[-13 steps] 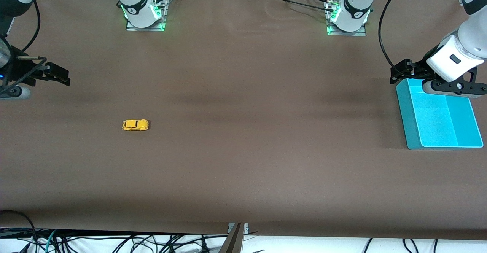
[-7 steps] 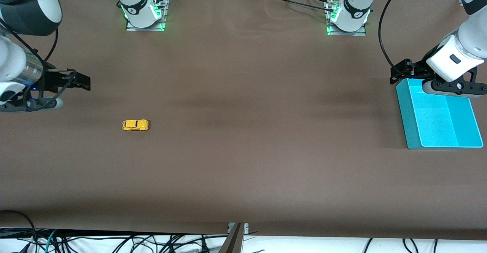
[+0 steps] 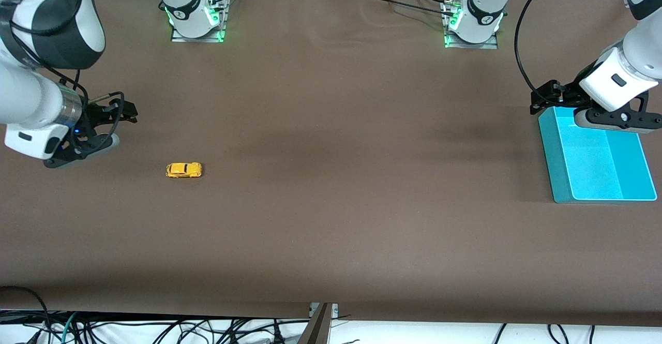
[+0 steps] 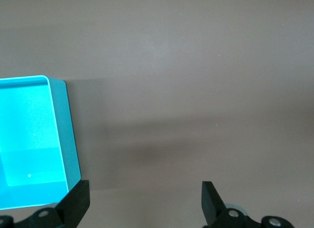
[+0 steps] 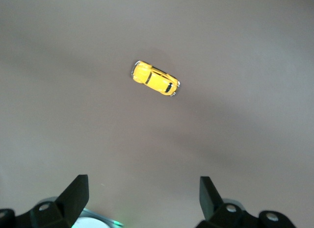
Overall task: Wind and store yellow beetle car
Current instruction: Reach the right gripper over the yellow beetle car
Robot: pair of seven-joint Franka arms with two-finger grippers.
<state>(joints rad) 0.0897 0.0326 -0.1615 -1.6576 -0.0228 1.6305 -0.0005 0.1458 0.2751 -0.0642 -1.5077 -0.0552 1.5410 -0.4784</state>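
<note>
Yellow car (image 3: 183,170) sits alone on bare table (image 3: 331,178) toward the right arm's end, so we're at the approach step: right gripper (image 3: 126,112), fingers spread and empty, needs to get over it and drop. One car, one tray (image 3: 553,163); left gripper (image 3: 543,101) waits open over the tray's edge.

Right hand (image 3: 124,112) moved in over table toward yellow beetle car (image 3: 183,170), perhaps lower.

High front camera faces bases; wrist cameras look down.
</note>
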